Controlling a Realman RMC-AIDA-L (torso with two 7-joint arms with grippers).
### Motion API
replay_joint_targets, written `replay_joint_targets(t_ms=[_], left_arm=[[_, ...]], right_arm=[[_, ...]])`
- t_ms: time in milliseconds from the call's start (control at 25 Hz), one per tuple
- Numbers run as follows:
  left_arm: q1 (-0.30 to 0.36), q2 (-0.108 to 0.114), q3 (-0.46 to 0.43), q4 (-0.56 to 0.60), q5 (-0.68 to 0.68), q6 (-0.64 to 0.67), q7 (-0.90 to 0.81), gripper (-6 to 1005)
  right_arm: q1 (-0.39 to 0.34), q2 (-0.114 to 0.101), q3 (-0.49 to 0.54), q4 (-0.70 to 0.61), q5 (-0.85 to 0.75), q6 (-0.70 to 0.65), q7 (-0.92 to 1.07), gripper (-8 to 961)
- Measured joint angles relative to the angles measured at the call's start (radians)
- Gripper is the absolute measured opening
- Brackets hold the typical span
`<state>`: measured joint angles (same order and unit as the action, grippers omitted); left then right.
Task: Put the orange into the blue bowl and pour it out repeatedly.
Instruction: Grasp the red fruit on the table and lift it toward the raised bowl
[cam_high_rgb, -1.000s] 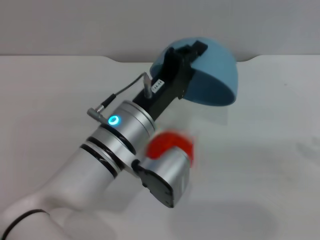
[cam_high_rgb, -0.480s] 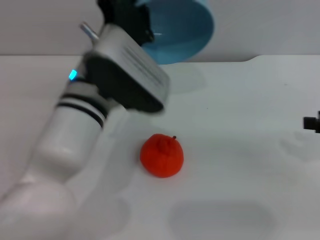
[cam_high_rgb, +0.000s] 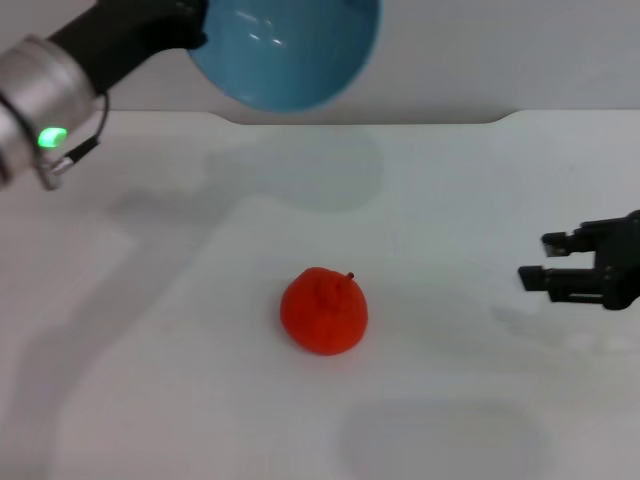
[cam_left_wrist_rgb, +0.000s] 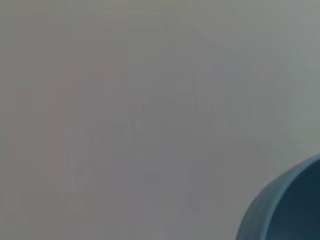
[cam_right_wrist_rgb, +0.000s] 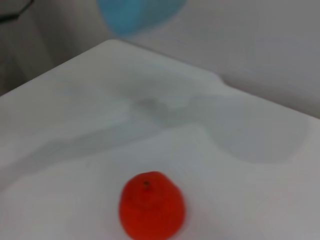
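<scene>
Orange (cam_high_rgb: 323, 311) is just sitting on the white table (cam_high_rgb: 480, 180), stem nub up, nothing touching it. Way above and behind the orange, the left gripper (cam_high_rgb: 190, 25) is holding the blue bowl (cam_high_rgb: 285, 45) up in the air by its rim, clamped on it, with the bowl tipped so its rounded outside faces the head camera. Off to the right of the orange, well apart from it, the right gripper (cam_high_rgb: 535, 258) hovers well above the table with its fingers spread and nothing between them. From the right wrist camera the orange (cam_right_wrist_rgb: 151, 205) sits near, bowl (cam_right_wrist_rgb: 137, 15) far behind it.
</scene>
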<state>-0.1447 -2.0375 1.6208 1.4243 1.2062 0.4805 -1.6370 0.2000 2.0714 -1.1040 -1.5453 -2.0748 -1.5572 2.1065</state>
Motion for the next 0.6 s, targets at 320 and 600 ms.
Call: replay_joint_targets(t_ms=[320, 600], left_arm=[[-0.193, 0.063, -0.477, -0.247, 0.402, 0.706, -0.63, -2], [-0.202, 0.035, -0.559, -0.172, 0.645, 0.874, -0.746, -2]], right_arm=[[0.07, 0.003, -0.108, 0.015, 0.004, 0.03, -0.063, 513], [0.215, 0.002, -0.311, 0.156, -0.018, 0.18, -0.128, 514]])
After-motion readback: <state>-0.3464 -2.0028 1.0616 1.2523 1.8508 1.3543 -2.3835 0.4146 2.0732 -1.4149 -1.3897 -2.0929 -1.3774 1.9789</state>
